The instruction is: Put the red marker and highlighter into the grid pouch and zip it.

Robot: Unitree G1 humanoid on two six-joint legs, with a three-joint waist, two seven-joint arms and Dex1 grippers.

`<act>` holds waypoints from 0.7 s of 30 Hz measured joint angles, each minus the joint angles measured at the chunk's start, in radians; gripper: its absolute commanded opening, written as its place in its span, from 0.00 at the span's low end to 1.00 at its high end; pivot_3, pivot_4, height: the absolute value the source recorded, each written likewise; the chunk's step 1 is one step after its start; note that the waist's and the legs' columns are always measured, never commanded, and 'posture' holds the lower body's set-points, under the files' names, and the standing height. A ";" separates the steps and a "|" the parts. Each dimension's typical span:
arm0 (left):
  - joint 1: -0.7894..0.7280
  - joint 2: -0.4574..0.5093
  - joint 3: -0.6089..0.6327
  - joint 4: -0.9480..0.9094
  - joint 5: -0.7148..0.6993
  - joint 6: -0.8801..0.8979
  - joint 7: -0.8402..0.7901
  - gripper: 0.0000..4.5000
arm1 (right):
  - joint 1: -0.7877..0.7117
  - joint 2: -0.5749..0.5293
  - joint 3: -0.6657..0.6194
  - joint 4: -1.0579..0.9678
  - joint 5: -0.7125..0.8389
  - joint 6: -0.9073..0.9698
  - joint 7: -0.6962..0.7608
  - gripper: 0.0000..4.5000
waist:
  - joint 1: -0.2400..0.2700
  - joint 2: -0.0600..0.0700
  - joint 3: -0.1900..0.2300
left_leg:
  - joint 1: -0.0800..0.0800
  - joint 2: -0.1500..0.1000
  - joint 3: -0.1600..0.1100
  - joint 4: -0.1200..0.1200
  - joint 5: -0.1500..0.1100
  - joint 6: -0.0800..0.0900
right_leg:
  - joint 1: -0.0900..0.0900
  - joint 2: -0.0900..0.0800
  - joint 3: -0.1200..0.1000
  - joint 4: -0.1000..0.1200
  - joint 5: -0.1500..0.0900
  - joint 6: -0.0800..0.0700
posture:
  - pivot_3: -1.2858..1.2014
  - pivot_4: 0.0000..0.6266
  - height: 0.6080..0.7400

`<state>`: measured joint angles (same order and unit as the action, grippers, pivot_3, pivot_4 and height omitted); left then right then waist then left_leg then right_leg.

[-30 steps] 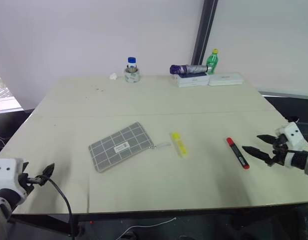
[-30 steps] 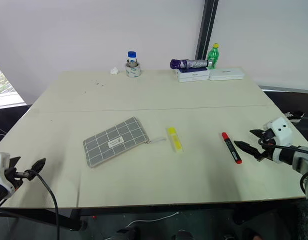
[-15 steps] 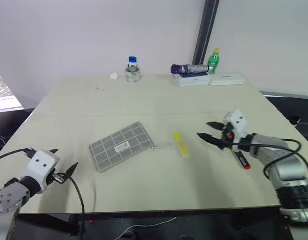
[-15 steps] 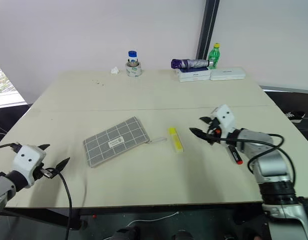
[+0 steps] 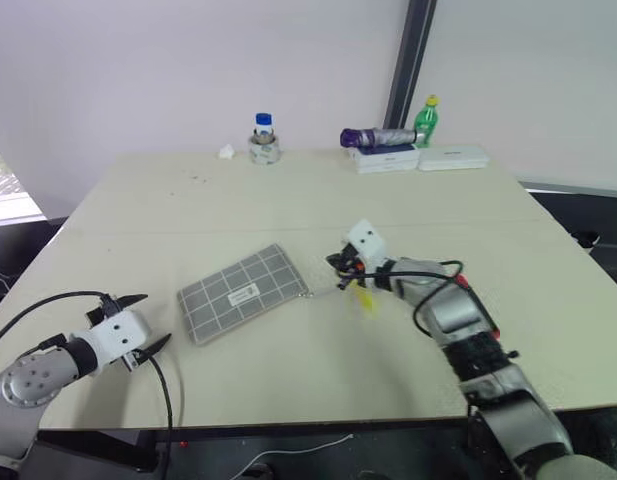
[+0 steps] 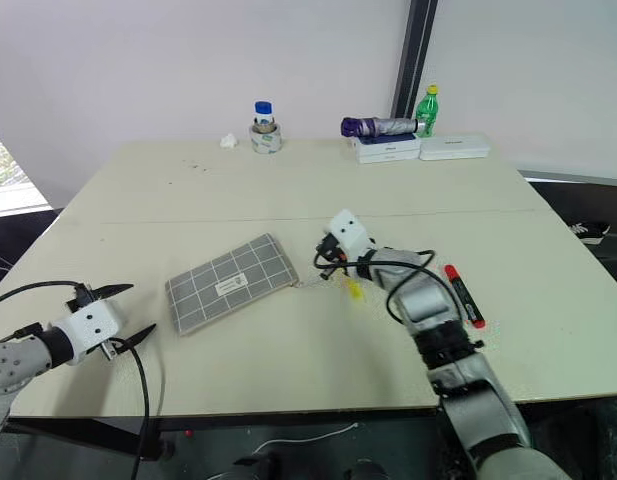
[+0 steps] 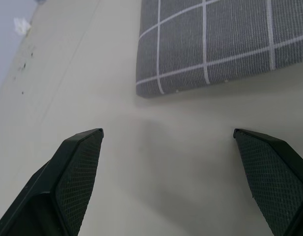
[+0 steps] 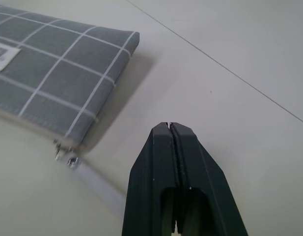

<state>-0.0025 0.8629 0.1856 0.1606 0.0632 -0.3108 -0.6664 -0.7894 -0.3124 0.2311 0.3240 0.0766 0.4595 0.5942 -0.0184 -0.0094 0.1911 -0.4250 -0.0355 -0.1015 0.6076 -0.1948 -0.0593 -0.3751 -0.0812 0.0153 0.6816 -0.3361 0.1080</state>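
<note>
Standing on a pale beige worktop with a faint seam crossing it, white walls and a dark upright post behind, dark floor at both sides.

Hovering low by the near left corner: left gripper, fingers spread wide, empty, aiming at the near end of the grid pouch.

Lying flat a little left of the worktop's middle: one grid pouch, white pull strap trailing from its zipper end.

Hanging at mid-worktop just beyond that strap: right gripper, fingers pressed together, clamping nothing visible.

Lying just right of the pouch, partly hidden under the right wrist: one highlighter.

Lying further toward the right edge, behind the forearm: one red marker.

Sitting along the far edge: one blue-capped jar inside a tape roll, a white scrap beside it, one purple folded umbrella on a white box, one green bottle, another white box nearest the far right corner.
</note>
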 measured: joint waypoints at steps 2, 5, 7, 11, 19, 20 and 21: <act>-0.016 0.000 -0.011 0.019 0.012 -0.028 0.001 1.00 | -0.034 0.047 0.022 0.070 -0.034 -0.029 -0.024 0.01 | 0.001 0.000 0.000 | 0.000 0.000 0.000 0.000 0.000 0.000 | 0.000 0.000 0.000 0.000 0.000 0.000 | 0.52 0.24 0.98; -0.026 -0.001 -0.017 0.032 0.023 -0.056 0.005 1.00 | -0.072 0.099 0.033 0.182 -0.073 -0.047 -0.062 0.01 | 0.001 0.000 0.000 | 0.000 -0.001 0.000 0.000 0.000 0.000 | 0.000 0.000 0.000 0.001 0.000 0.000 | 0.52 0.24 0.98; -0.032 -0.003 -0.027 0.033 0.033 -0.070 0.010 1.00 | -0.085 0.122 0.035 0.242 -0.086 -0.055 -0.076 0.01 | 0.001 0.000 0.000 | 0.000 -0.001 0.000 0.000 0.000 0.000 | 0.000 0.000 0.000 0.001 0.000 0.000 | 0.52 0.24 0.98; -0.040 -0.005 -0.045 0.033 0.055 -0.097 0.024 1.00 | -0.088 0.141 0.034 0.291 -0.096 -0.069 -0.070 0.01 | -0.001 0.000 0.000 | 0.000 -0.001 0.000 0.000 0.000 0.000 | -0.001 0.001 0.000 0.002 0.000 0.000 | 0.52 0.24 0.98; -0.099 -0.048 -0.102 0.046 0.098 -0.137 0.048 1.00 | -0.086 0.149 0.034 0.288 -0.102 -0.084 -0.022 0.01 | 0.002 0.001 -0.001 | 0.002 -0.002 0.000 0.001 0.000 0.000 | 0.001 0.002 0.000 0.004 0.000 0.000 | 0.52 0.24 0.98; -0.112 -0.051 -0.114 0.052 0.102 -0.145 0.049 1.00 | -0.084 0.151 0.034 0.288 -0.102 -0.084 -0.018 0.01 | 0.002 0.001 -0.001 | 0.002 -0.002 0.000 0.001 0.000 0.000 | 0.001 0.002 0.000 0.004 0.000 0.000 | 0.52 0.24 0.98; -0.120 -0.051 -0.123 0.060 0.104 -0.155 0.049 1.00 | -0.083 0.151 0.034 0.288 -0.102 -0.084 -0.016 0.01 | 0.001 0.001 -0.001 | 0.002 -0.002 0.000 0.001 0.000 0.000 | 0.001 0.002 0.000 0.004 0.000 0.000 | 0.52 0.24 0.98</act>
<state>-0.1227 0.8118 0.0622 0.2205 0.1667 -0.4661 -0.6174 -0.8723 -0.1611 0.2652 0.6117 -0.0254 0.3757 0.5783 -0.0170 -0.0082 0.1904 -0.4229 -0.0376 -0.1018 0.6090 -0.1946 -0.0594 -0.3738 -0.0795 0.0149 0.6853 -0.3361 0.1082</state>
